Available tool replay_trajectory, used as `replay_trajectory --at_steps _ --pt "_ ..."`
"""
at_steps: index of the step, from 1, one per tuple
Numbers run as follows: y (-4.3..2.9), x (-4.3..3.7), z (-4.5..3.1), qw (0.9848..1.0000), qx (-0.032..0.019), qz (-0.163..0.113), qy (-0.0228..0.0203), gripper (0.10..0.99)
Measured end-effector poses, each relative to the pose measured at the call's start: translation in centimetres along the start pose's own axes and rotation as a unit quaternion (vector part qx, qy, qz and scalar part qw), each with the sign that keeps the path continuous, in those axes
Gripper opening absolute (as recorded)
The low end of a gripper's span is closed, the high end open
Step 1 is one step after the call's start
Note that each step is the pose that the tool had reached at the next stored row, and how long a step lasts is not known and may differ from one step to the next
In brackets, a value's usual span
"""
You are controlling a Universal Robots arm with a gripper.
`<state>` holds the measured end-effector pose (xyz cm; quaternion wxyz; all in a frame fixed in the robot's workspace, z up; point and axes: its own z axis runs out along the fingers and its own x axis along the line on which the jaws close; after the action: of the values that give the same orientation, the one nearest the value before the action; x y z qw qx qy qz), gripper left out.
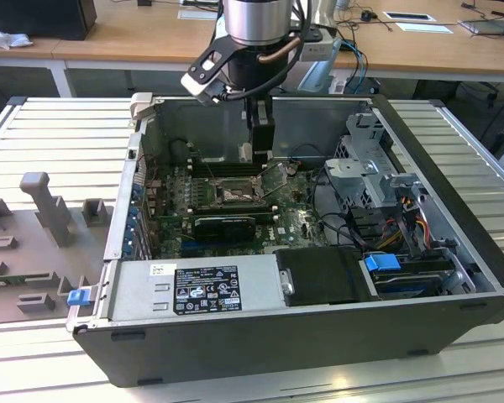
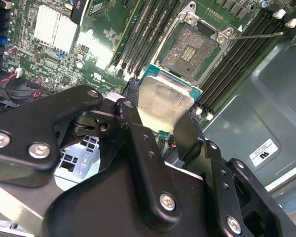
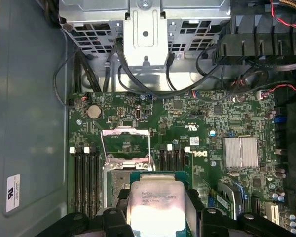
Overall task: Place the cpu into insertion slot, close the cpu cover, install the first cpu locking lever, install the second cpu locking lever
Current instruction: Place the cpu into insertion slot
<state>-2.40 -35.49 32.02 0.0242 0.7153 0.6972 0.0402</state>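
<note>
The gripper (image 2: 160, 111) is pinching the cpu (image 2: 165, 101) between its two black fingers (image 2: 138, 133), one on each of two opposite edges, with the silvery top facing up. In the exterior view the gripper (image 1: 260, 138) is hanging inside the open computer case (image 1: 235, 344), which is lying on the slatted counter (image 1: 59, 126).

The cpu is hovering over the green motherboard (image 3: 212, 128), just beside the insertion slot (image 2: 190, 49) and not seated in it. In the first wrist view the cpu (image 3: 155, 205) is hiding part of the slot.

The slot's brownish contact field is lying bare. The cpu cover (image 3: 126, 132) is standing lifted off the slot, on the side away from the chip. One thin metal lever (image 2: 256, 35) is sticking out from a corner of the slot, across the memory slots.

Two banks of long black memory slots are flanking the slot, one on each side (image 2: 143, 29) (image 2: 246, 54). The chip is hanging partly over the ends of one bank.

Farther off on the board are one finned silver heatsink (image 2: 54, 29) and one coin cell (image 3: 92, 111). Beyond the board's edge, one grey drive cage (image 3: 145, 29) is standing with black cables (image 3: 113, 74) looping beneath it. One power supply (image 1: 193, 290) is lying along the case's near wall.
</note>
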Motion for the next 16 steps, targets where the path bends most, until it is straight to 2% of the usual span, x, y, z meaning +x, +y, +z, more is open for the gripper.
replay_trajectory --at_steps 16 --pt "-0.13 -0.02 1.37 1.0000 0.0000 0.000 0.0000 0.525"
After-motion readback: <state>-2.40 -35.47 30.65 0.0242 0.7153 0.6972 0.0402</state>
